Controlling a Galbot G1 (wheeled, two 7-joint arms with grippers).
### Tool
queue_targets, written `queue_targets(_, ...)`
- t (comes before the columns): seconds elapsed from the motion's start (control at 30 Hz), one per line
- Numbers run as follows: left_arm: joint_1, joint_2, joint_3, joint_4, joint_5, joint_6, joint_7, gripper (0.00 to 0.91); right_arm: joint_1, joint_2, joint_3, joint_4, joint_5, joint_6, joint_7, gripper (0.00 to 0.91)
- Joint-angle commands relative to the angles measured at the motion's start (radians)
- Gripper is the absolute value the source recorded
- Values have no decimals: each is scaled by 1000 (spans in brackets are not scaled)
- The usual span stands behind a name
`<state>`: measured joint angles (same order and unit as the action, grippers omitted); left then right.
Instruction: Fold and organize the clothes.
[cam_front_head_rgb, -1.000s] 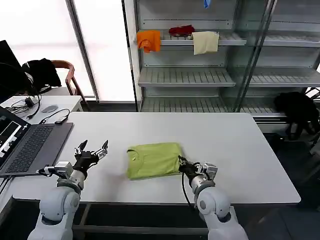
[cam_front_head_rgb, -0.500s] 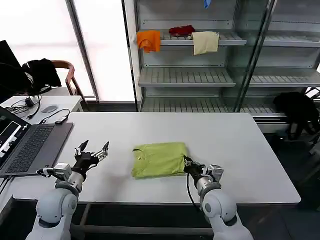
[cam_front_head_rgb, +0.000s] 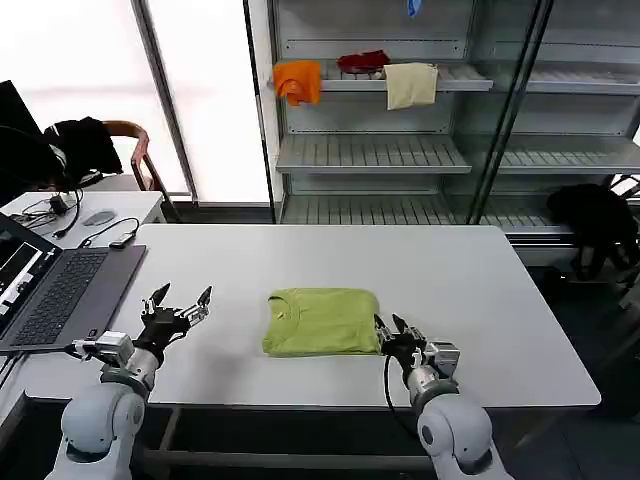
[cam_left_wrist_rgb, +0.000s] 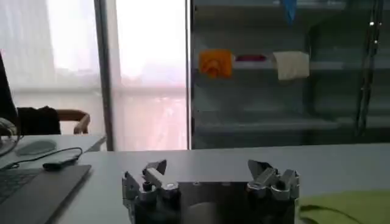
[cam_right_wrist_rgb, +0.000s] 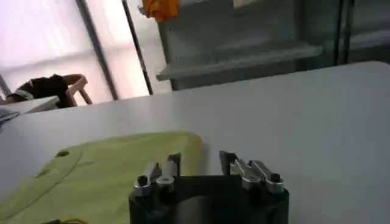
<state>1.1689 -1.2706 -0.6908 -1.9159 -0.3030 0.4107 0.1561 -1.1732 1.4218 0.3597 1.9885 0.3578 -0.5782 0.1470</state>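
Observation:
The lime yellow-green T-shirt (cam_front_head_rgb: 321, 321) lies folded into a flat rectangle at the middle of the white table (cam_front_head_rgb: 470, 280), collar toward the left. My right gripper (cam_front_head_rgb: 392, 329) sits just off the shirt's right near corner, open, with nothing between its fingers. The right wrist view has the folded shirt (cam_right_wrist_rgb: 103, 173) spread beyond the right gripper (cam_right_wrist_rgb: 201, 163), one finger in front of its edge. My left gripper (cam_front_head_rgb: 180, 302) hovers open over bare table left of the shirt. In the left wrist view, the left gripper (cam_left_wrist_rgb: 208, 172) stands wide open and a corner of the shirt (cam_left_wrist_rgb: 347, 207) shows.
An open laptop (cam_front_head_rgb: 60, 292) rests at the table's left edge. Behind the table stands a metal shelf rack (cam_front_head_rgb: 400, 150) carrying orange (cam_front_head_rgb: 298, 82), red (cam_front_head_rgb: 364, 62) and cream (cam_front_head_rgb: 411, 85) cloths. A side desk with cables (cam_front_head_rgb: 80, 210) and a chair are at the back left.
The folded shirt slid to the right with my right gripper, which then let go of its corner and drew back a little. The left gripper shifted slightly sideways.

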Motion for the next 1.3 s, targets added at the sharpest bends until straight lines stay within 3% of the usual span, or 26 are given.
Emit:
queue_targets(0.03,16,15,-42,10,-33,-11,9,907,-41,-76,89,69,-346,44,-98,907)
queue_targets(0.23,19,26,-89,14,-103,5,10,907,-32,-110,185,83,-292,21,-81,907)
queue_targets(0.4,18,32,-100,14,-163,19,9,907,-34,-131,221,85,-297,19,-118,907)
queue_targets(0.9,14,35,-94,17,-208,22,9,907,-42,-158,240,61,-299,2,-167,907)
queue_targets(1.3,35,41,-50,16,-192,-20,-1,907,-44,-159,254,36,-285,62,-224,907)
